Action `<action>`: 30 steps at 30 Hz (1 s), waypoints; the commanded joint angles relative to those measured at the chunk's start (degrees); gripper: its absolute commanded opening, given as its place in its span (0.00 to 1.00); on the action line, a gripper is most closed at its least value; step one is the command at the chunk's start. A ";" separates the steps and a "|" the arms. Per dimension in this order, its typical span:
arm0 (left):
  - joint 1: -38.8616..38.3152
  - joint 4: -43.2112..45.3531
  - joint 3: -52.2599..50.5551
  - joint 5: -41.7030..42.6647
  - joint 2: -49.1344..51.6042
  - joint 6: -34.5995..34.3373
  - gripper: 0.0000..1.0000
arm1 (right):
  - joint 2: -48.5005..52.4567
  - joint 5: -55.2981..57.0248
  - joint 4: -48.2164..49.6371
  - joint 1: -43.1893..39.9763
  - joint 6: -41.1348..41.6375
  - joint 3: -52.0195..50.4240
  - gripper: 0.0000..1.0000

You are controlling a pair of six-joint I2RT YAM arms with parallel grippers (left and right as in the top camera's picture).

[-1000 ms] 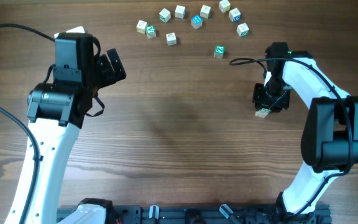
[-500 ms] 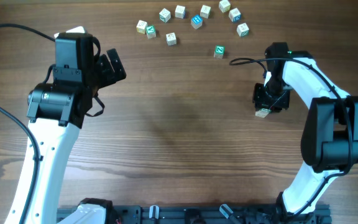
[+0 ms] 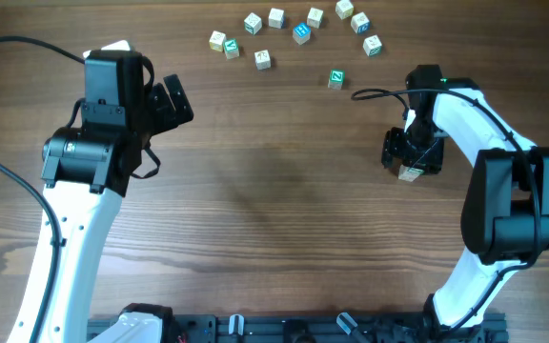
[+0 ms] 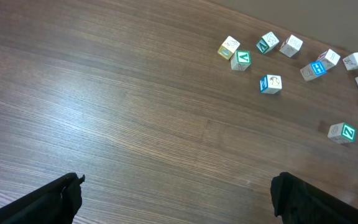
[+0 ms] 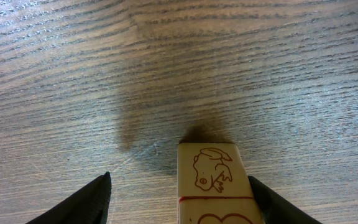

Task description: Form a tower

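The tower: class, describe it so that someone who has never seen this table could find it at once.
Look to the right side of the table, where the right arm bends inward. Inside its open right pincer stands the tower, a stack of pale wooden cubes. Unlike the loose cubes at the far edge, several teal or blue, it bears red print and stands alone.

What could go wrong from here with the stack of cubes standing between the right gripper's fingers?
1. The right gripper is open, but its fingers flank the tower on both sides; a sideways or tilted retreat could topple it.
2. The tower is narrow, with a visible seam across it; a light brush might knock it out of line.
3. The loose cubes lie far across the table, so each further carry back risks bumping the tower.
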 commanded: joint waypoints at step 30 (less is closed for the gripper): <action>0.31 0.09 -0.17 -0.52 -0.02 -0.70 1.00 | 1.49 0.20 -2.25 -0.04 -0.11 1.77 0.91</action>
